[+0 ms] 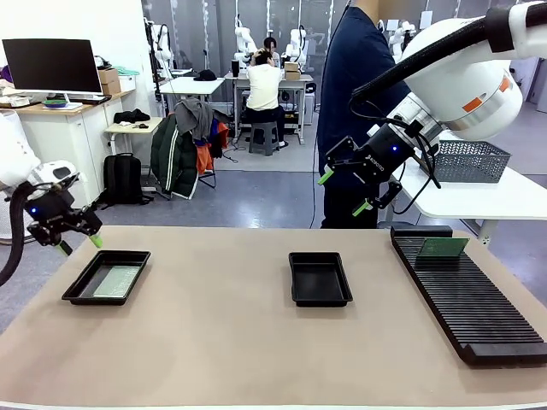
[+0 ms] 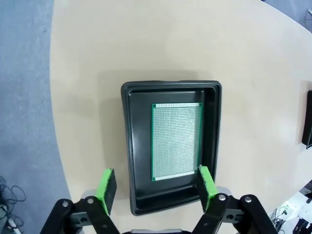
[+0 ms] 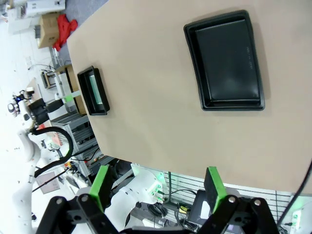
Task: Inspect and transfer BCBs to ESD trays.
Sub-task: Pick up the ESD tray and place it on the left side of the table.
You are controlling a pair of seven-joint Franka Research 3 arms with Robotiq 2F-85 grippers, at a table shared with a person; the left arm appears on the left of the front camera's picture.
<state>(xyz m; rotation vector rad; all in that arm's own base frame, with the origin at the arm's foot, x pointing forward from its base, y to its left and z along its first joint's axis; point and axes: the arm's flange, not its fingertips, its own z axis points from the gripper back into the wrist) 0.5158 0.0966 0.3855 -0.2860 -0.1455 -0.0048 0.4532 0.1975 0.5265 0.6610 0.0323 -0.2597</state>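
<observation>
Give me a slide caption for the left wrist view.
Open left hand hovering over a black ESD tray holding one green BCB.

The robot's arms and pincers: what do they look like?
The left arm and right arm are white and rounded; the right one bears orange marks, and a thick black hose runs along it. The left pincer and right pincer are black, each with two fingers tipped with green pads and a small blue light on its body.
</observation>
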